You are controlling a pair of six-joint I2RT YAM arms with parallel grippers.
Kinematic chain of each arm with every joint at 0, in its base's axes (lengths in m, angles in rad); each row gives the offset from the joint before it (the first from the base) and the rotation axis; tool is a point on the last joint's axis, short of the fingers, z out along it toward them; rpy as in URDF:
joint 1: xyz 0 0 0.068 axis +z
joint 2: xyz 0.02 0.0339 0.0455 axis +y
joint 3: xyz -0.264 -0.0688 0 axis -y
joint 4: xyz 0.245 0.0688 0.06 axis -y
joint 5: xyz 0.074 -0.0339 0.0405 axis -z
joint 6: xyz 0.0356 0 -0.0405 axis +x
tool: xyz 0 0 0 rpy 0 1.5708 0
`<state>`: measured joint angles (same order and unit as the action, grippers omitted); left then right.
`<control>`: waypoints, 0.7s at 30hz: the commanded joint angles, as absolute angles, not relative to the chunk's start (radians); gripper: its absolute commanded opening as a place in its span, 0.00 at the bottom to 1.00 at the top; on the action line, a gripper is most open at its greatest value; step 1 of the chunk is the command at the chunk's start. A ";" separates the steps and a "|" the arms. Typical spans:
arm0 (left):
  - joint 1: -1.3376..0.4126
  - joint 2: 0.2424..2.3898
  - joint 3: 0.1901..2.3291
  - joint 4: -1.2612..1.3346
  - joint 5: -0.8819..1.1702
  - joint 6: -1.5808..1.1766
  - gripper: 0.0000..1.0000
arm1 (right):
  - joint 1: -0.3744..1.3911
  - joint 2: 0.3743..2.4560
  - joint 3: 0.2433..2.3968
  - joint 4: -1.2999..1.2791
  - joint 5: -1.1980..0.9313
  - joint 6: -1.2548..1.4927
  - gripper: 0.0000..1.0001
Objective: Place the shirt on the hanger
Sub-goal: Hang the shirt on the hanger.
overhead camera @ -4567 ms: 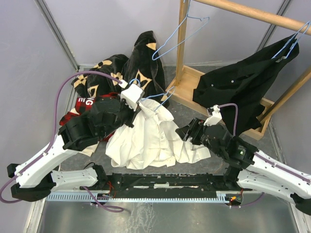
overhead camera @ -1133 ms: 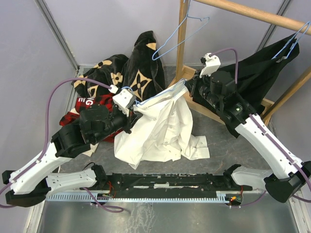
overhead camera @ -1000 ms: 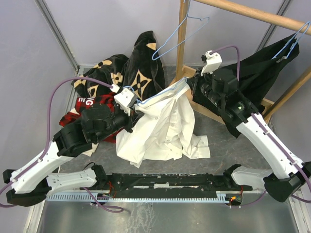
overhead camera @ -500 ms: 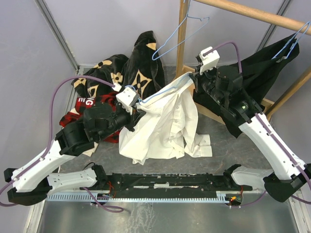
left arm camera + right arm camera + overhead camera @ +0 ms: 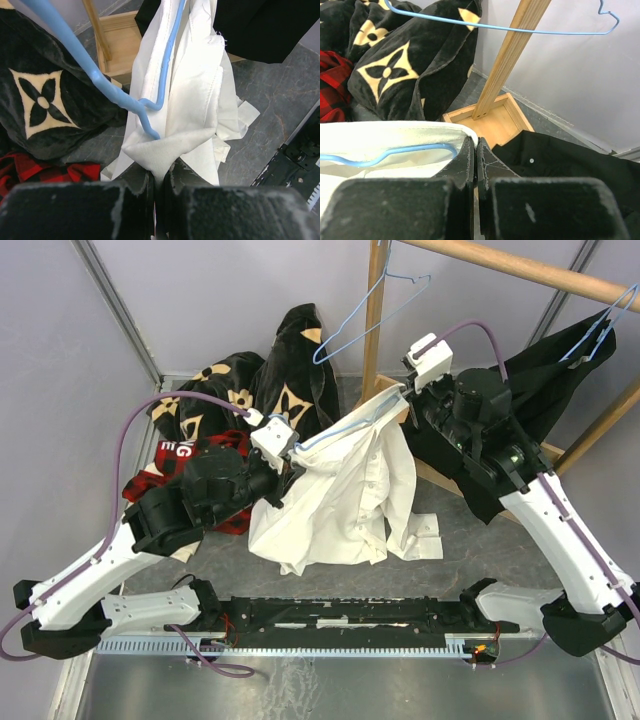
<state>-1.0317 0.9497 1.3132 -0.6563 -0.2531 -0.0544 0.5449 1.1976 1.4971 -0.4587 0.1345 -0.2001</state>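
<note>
The white shirt (image 5: 345, 500) hangs stretched between my two grippers, its lower part draping to the table. The light-blue hanger (image 5: 335, 432) runs inside its upper edge from one gripper to the other. My left gripper (image 5: 285, 462) is shut on a fold of shirt cloth (image 5: 165, 150), with the hanger's wire (image 5: 165, 65) just beyond the jaws. My right gripper (image 5: 403, 405) is shut on the shirt's other upper edge (image 5: 385, 137), where the hanger's end (image 5: 395, 152) curves inside the cloth.
A black garment with tan flowers (image 5: 290, 360) and a red plaid shirt (image 5: 165, 475) lie at the back left. A wooden rack (image 5: 375, 330) stands behind, with a spare blue hanger (image 5: 350, 335) and a hung black shirt (image 5: 530, 380). Its wooden base (image 5: 495, 117) lies under my right gripper.
The left gripper has barely moved and the right one has risen a lot and moved back toward the rack, carrying its end of the shirt and hanger with it. The shirt's hem has dragged to the right.
</note>
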 commanded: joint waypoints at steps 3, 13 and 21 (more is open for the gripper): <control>-1.031 0.910 1.357 -0.920 -0.295 -0.002 0.03 | 0.386 1.127 1.608 -0.475 0.288 -0.286 0.00; -1.031 0.969 1.370 -0.891 -0.271 0.017 0.03 | 0.385 1.128 1.657 -0.632 -0.184 -0.166 0.00; -1.032 0.995 1.379 -0.883 -0.250 0.032 0.03 | 0.386 1.161 1.660 -0.696 -0.243 -0.183 0.00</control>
<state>-1.0355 0.9947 1.3437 -0.7803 -0.2485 -0.0326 0.4114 1.1564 1.6024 -0.7296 -0.2729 -0.1547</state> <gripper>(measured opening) 0.088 0.007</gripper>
